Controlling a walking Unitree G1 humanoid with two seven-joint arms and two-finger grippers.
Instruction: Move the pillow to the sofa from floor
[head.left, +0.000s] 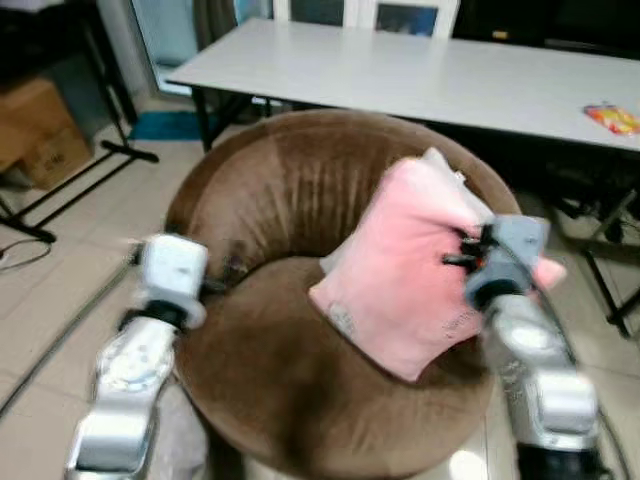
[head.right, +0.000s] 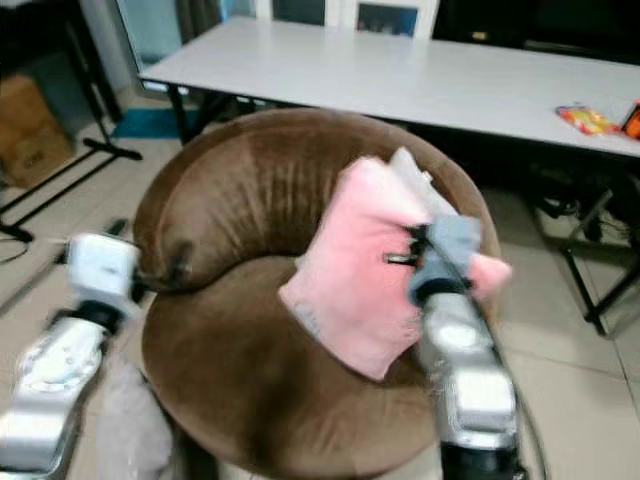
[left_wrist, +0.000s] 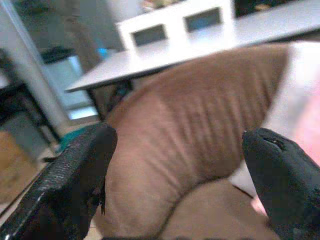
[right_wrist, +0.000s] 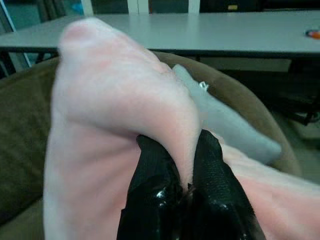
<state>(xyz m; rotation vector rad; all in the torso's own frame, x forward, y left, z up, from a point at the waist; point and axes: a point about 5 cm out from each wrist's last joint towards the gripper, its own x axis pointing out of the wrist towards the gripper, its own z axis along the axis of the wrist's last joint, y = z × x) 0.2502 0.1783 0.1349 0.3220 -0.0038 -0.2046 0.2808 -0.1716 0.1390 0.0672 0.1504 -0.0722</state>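
A pink pillow (head.left: 405, 270) leans tilted inside the round brown sofa chair (head.left: 280, 190), against its right side. My right gripper (head.left: 462, 248) is shut on the pillow's right edge; the right wrist view shows the pink fabric (right_wrist: 125, 100) pinched between the black fingers (right_wrist: 155, 185). A separate white-grey pillow (right_wrist: 225, 125) shows behind the pink one. My left gripper (head.left: 228, 270) is at the chair's left rim, open, with brown upholstery (left_wrist: 185, 130) between its wide-spread fingers (left_wrist: 80, 170) and nothing held.
A long white table (head.left: 420, 70) stands just behind the chair, with a colourful packet (head.left: 612, 118) at its right end. A cardboard box (head.left: 40, 130) and black stand legs (head.left: 90, 150) are at the left. Cables (head.left: 50, 340) run over the tiled floor.
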